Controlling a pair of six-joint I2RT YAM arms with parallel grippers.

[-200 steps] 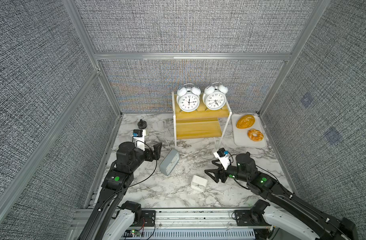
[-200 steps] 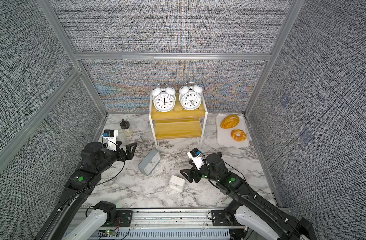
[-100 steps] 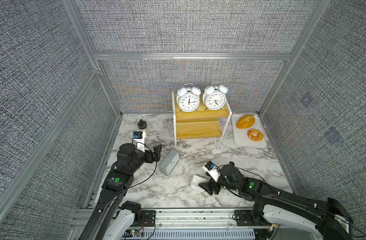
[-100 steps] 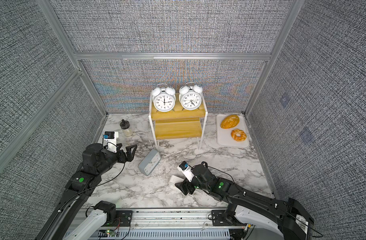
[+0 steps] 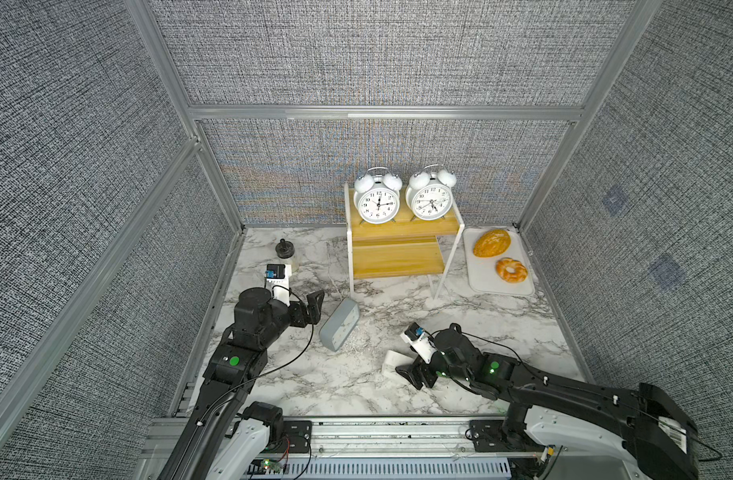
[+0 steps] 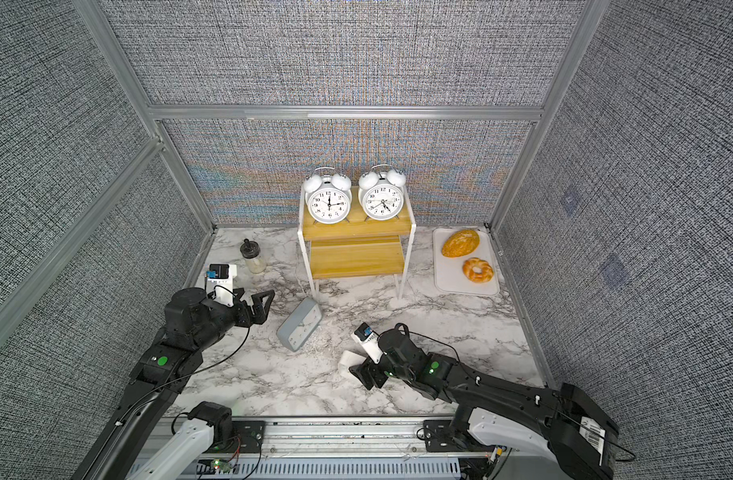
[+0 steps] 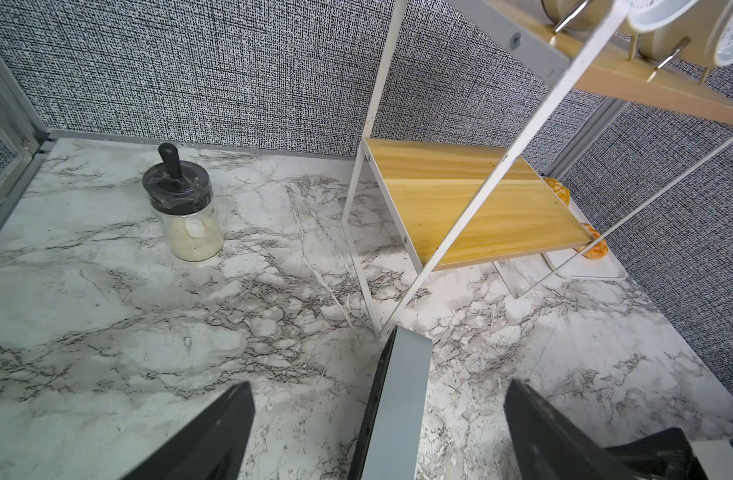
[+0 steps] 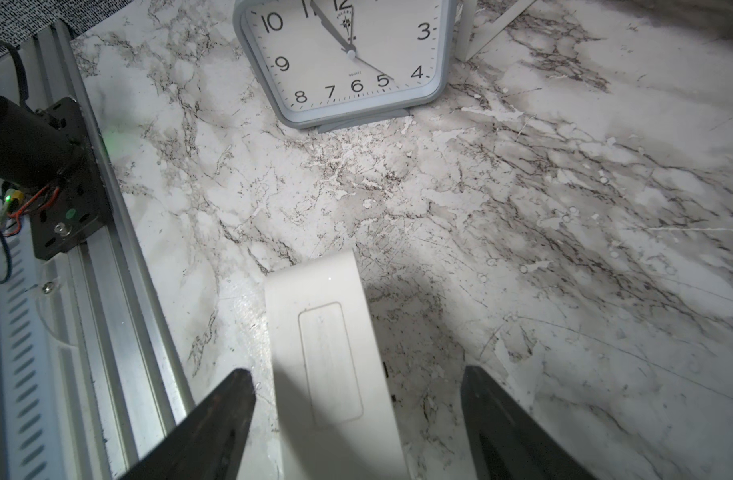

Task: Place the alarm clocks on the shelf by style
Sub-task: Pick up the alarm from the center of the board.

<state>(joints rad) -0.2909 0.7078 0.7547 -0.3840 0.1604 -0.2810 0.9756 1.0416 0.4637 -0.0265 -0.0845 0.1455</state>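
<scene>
Left twin-bell clock and right twin-bell clock stood on shelf top board; lower board bare. Grey-blue rectangular clock and small white clock sat on marble table, near side. Left gripper gaped wide, empty, beside grey-blue one. Right gripper stood parted astride small white clock, not clamped. Judged half done.

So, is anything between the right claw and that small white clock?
Nothing visible. The white clock sits between the right gripper's open jaws, with a gap on each side.
</scene>
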